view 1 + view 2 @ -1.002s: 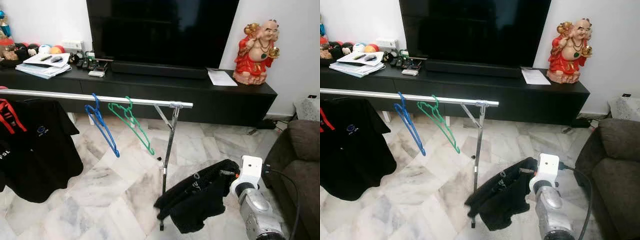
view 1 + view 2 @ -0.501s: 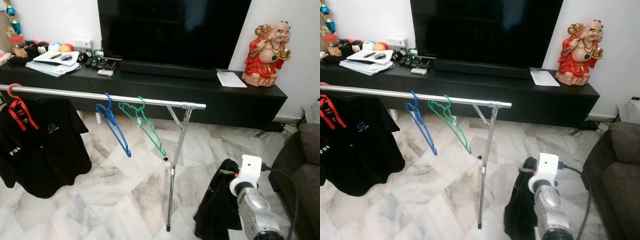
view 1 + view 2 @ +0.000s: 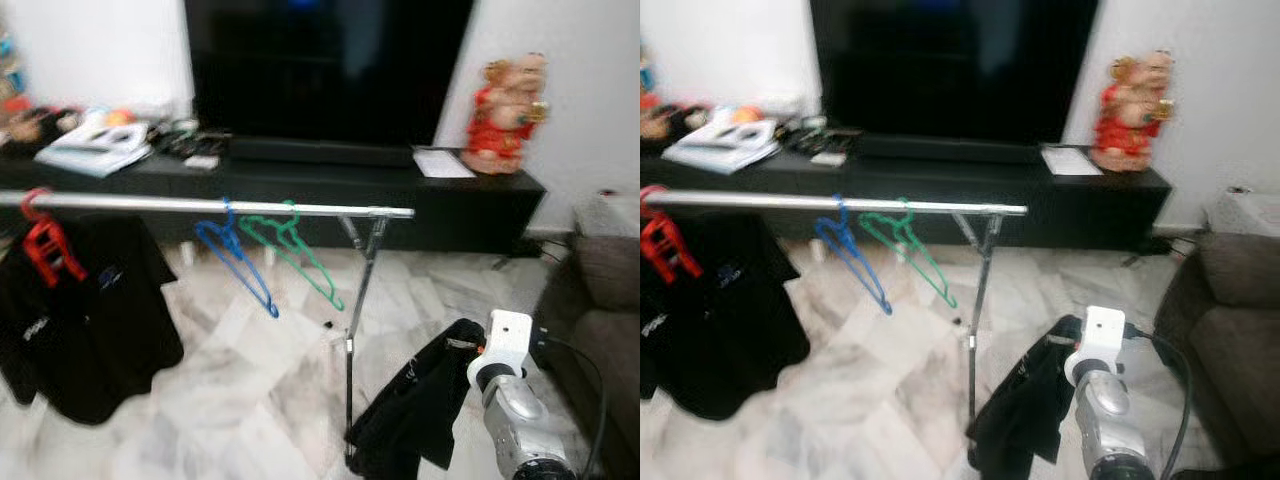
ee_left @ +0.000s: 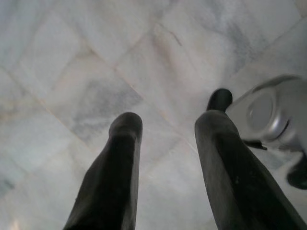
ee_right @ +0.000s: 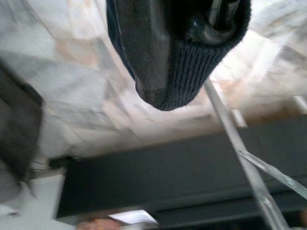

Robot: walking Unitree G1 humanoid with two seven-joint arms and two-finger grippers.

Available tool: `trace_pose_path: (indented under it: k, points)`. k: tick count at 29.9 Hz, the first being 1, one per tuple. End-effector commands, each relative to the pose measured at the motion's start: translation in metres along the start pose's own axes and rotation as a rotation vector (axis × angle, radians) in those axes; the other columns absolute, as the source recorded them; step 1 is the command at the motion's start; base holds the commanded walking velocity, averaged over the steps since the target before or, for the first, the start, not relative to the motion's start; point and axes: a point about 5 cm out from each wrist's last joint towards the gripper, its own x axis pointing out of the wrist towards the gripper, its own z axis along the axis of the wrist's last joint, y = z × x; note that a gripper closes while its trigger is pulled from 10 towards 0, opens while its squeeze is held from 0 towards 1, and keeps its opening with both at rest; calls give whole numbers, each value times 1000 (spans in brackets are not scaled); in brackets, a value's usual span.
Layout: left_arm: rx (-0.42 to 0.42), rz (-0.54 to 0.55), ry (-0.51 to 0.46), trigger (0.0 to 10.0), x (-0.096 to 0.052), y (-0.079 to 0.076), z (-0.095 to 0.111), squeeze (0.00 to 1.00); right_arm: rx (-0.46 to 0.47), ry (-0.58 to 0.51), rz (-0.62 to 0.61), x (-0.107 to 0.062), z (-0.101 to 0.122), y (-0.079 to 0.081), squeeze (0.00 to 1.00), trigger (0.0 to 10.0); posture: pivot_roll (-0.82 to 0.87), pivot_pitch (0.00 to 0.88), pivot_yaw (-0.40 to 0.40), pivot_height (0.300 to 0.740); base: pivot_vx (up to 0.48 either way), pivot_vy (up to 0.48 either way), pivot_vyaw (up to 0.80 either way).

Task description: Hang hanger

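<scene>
My right tool (image 5: 192,28) was clamped on a dark garment (image 3: 415,405), presumably on its hanger, low at my right. The silver rail (image 3: 220,207) ran crosswise, higher and to its left. My left tool (image 4: 165,158) hung idle, fingers apart.

text: none legible | black shirt (image 3: 95,320) print: blurred | paper (image 3: 442,163): unreadable
</scene>
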Motion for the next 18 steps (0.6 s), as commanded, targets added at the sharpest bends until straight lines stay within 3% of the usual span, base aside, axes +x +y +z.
trace_pose_path:
  k: [1,18]
  points:
    - [-1,1,5,10000,0,-1,-1,0,-2,-30,1,3,8,1,0,10000,60,0,-24,740,0,307,0]
    - [5,12,-27,10000,2,2,9,0,-9,141,-98,-19,-46,-25,0,10000,56,0,-10,740,0,294,0]
